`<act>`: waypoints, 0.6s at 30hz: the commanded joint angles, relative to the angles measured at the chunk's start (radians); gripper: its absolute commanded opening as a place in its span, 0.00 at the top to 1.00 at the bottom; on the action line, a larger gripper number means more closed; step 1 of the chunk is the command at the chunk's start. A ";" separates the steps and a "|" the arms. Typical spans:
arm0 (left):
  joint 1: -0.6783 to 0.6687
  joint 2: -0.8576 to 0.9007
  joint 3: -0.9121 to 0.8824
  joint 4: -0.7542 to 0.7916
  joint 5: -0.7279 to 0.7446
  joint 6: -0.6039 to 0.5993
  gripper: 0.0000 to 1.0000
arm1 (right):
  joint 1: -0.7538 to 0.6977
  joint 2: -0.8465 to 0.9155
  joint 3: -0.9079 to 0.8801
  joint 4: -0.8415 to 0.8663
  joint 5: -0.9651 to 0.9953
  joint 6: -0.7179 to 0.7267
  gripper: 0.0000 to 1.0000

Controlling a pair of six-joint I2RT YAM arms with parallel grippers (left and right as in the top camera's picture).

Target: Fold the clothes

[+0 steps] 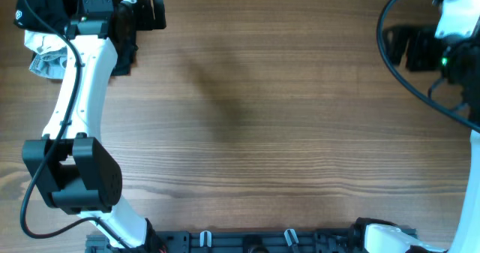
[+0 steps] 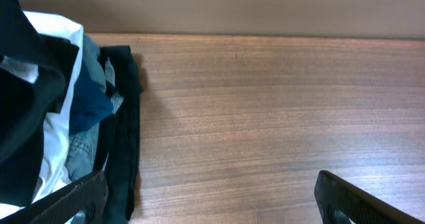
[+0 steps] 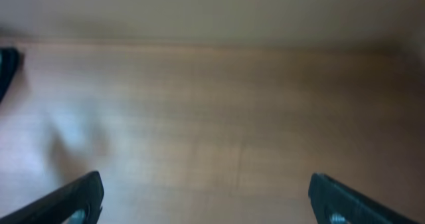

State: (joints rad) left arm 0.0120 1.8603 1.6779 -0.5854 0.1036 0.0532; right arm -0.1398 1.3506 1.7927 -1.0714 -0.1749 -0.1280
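A pile of clothes [image 2: 60, 111] lies at the table's far left corner, with white, blue, denim and black pieces. A dark garment [image 2: 123, 144] forms its right edge. In the overhead view the pile [image 1: 46, 58] is mostly hidden under my left arm. My left gripper [image 2: 212, 204] is open and empty, well above the bare wood just right of the pile, its left finger beside the dark garment. It shows at the far left edge in the overhead view [image 1: 154, 13]. My right gripper [image 3: 212, 201] is open and empty over bare wood at the far right [image 1: 397, 46].
The wooden table [image 1: 255, 118] spans the view. The table's far edge runs just beyond both grippers. My left arm's base [image 1: 171, 240] stands at the front left. A black rail [image 1: 255, 242] runs along the front edge. The right wrist view is blurred.
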 commanded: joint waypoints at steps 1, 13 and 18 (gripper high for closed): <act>0.001 -0.014 0.011 0.003 0.012 -0.013 0.00 | 0.006 -0.111 -0.133 0.192 -0.005 -0.026 0.01; 0.001 -0.014 0.011 0.003 0.012 -0.013 0.00 | 0.073 -0.890 -1.267 0.837 -0.035 0.036 0.00; 0.001 -0.014 0.011 0.003 0.012 -0.013 0.00 | 0.087 -1.131 -1.553 0.945 -0.036 0.161 0.00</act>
State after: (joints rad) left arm 0.0120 1.8603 1.6779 -0.5846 0.1032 0.0463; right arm -0.0574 0.3000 0.3325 -0.1654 -0.2016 -0.0486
